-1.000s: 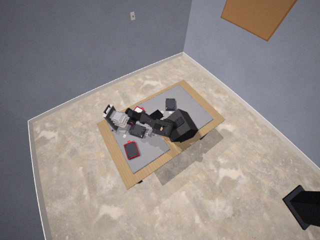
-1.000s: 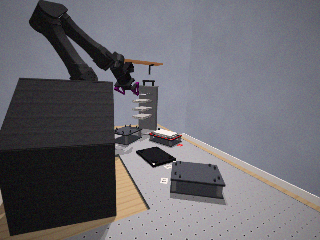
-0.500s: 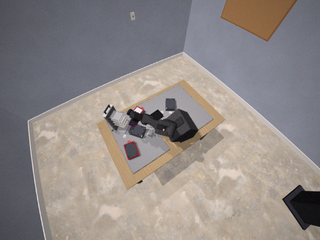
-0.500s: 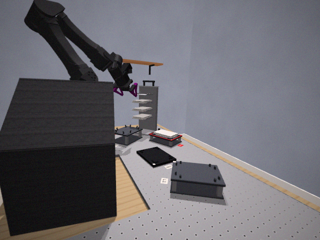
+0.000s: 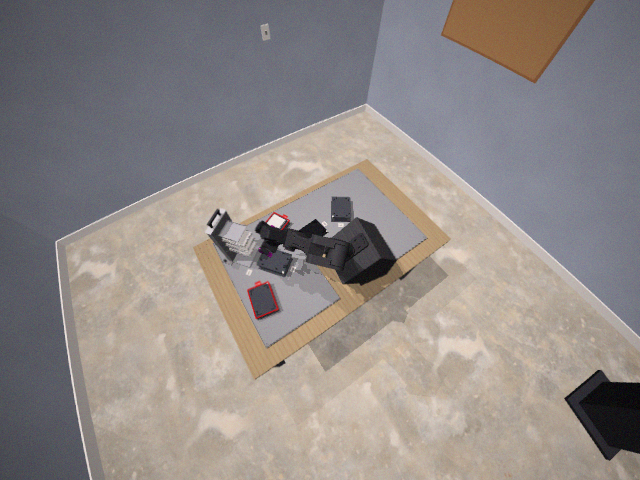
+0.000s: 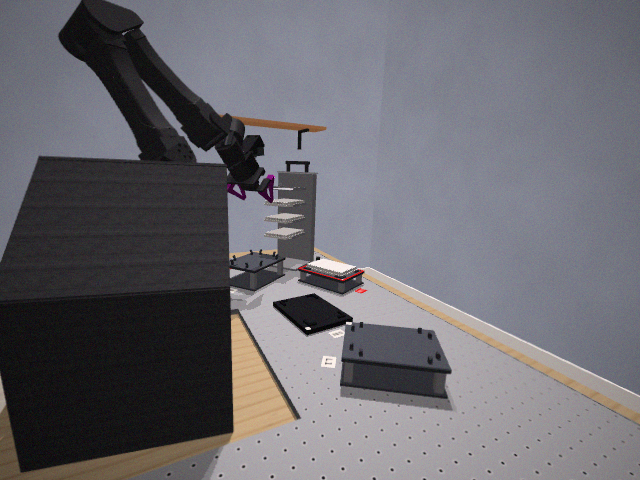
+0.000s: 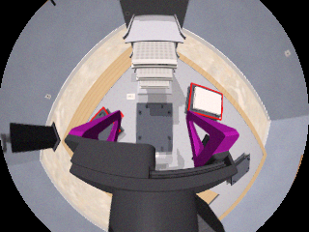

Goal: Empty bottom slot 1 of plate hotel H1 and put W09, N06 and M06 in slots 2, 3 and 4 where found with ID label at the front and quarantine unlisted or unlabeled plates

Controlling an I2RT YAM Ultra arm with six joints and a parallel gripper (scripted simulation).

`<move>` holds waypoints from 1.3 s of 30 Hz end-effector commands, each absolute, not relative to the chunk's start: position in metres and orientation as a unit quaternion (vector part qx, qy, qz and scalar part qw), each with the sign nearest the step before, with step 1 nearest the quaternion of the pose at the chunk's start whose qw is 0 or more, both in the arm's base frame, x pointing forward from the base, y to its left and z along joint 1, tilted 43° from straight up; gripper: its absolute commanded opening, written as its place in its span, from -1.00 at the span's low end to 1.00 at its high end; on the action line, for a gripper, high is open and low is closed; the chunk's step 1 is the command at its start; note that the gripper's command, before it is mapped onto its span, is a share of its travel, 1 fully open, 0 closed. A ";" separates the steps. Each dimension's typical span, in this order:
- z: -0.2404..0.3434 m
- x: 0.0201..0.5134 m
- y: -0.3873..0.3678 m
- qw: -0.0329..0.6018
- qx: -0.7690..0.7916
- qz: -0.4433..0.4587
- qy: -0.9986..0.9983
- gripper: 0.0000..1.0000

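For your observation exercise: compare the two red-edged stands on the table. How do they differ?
The red-edged stand beside the rack carries a white plate; the other red-edged stand shows only its dark top. The first lies close to the rack, the other farther along the table, beyond the arm. Both are rectangular with red borders.
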State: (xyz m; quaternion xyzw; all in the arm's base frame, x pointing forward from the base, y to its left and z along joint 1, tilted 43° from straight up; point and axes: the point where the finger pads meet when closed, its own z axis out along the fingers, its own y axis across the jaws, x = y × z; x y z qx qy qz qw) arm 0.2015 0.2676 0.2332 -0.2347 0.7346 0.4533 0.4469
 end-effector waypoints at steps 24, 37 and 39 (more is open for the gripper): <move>0.244 0.225 0.291 0.476 -0.219 0.454 0.720 1.00; 0.250 0.235 0.300 0.477 -0.219 0.454 0.720 1.00; 0.251 0.235 0.300 0.477 -0.219 0.454 0.720 1.00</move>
